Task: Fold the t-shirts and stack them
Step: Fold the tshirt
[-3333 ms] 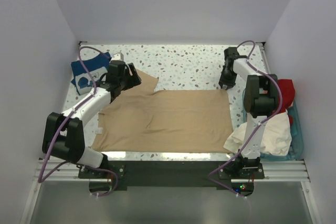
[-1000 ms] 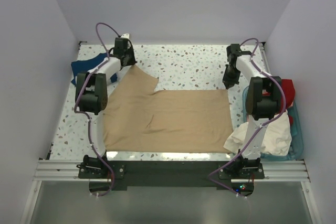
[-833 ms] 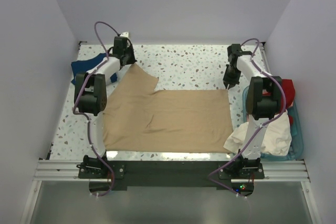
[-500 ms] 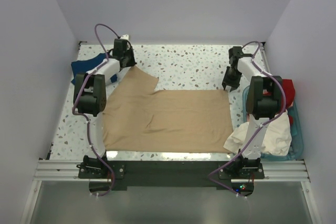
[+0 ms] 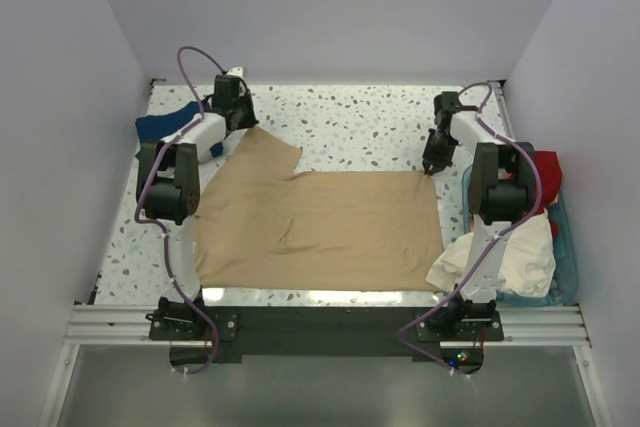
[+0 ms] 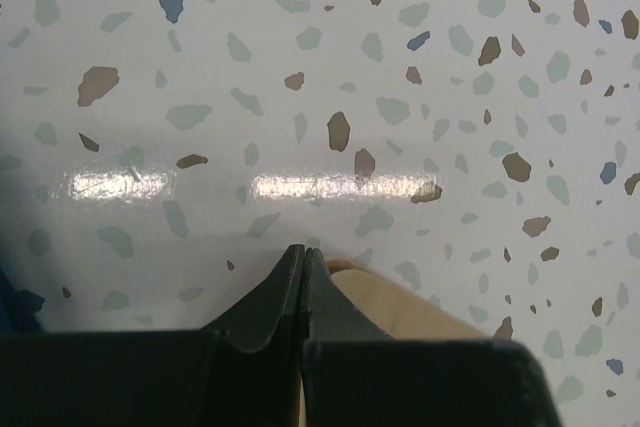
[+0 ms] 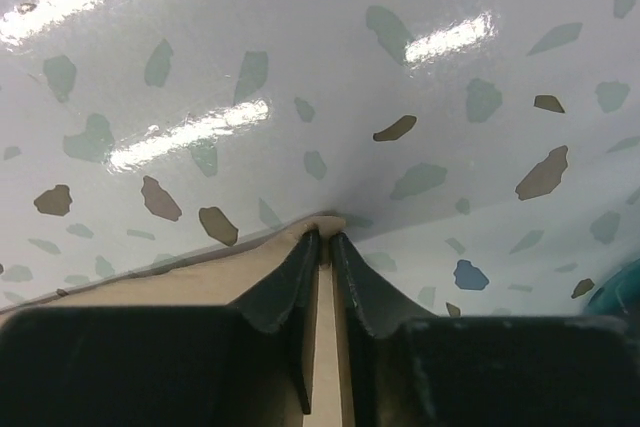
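Since the earliest view the left arm had stretched out from over the sleeve to the far-left corner of the tan t-shirt (image 5: 330,227), which lay spread flat across the middle of the table (image 5: 350,117). The left gripper (image 6: 303,252) was pinched together on that corner, and the right gripper (image 7: 325,237) was nipped narrowly on the far-right one. A pull on the shirt seemed about to begin, which would call for holding both corners and drawing them evenly toward the far side of the table.

I see a speckled terrazzo tabletop (image 5: 350,117) boxed in by pale walls (image 5: 330,17), a teal basket (image 5: 570,272) at its right edge and a metal rail (image 5: 320,322) along the near side.
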### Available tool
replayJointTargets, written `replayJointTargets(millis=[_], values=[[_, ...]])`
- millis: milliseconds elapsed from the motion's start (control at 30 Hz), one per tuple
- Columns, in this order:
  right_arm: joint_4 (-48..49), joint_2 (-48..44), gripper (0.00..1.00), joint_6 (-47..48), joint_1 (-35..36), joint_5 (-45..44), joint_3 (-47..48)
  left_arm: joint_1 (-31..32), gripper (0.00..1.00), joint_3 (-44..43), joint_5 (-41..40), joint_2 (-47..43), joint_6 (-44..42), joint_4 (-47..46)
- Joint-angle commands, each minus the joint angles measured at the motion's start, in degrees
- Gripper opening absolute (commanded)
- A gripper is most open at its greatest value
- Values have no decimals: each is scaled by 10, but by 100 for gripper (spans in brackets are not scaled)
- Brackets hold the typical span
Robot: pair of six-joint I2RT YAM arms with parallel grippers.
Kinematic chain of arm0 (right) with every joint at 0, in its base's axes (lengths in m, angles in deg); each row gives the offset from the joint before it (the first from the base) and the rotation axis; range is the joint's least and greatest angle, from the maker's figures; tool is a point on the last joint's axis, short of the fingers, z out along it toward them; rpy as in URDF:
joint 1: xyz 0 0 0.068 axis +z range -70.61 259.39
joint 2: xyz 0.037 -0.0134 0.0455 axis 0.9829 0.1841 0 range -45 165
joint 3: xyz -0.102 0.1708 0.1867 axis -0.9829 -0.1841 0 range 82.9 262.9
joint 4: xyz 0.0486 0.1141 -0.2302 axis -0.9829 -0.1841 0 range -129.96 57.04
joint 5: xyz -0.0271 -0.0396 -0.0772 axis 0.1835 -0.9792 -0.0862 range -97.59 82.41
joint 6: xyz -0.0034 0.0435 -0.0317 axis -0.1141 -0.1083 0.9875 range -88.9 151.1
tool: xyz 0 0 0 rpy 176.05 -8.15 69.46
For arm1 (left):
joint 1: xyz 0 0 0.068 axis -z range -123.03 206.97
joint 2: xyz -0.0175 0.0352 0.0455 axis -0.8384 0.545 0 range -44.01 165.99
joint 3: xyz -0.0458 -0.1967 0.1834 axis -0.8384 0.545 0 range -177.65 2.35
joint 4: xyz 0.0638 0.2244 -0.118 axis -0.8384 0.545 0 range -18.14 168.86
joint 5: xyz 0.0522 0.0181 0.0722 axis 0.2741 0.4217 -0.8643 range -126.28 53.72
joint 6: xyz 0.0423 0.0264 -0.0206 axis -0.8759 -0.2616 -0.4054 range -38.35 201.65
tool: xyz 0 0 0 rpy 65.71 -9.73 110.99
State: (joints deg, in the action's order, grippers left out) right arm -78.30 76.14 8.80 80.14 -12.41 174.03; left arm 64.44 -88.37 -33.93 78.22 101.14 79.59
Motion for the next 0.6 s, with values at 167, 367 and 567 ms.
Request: replayJointTargets(millis=[167,367,567], values=[[6,30,0,9,-3,-27,10,-11,0,5,23,-37,-3,-41],[-22,39,0,15,-4,-43,66,-20,0,-31,39,-20,-3,-43],[-55,72,0,20,-5,-50,138,-25,0,-106,61,20,-24,-30]])
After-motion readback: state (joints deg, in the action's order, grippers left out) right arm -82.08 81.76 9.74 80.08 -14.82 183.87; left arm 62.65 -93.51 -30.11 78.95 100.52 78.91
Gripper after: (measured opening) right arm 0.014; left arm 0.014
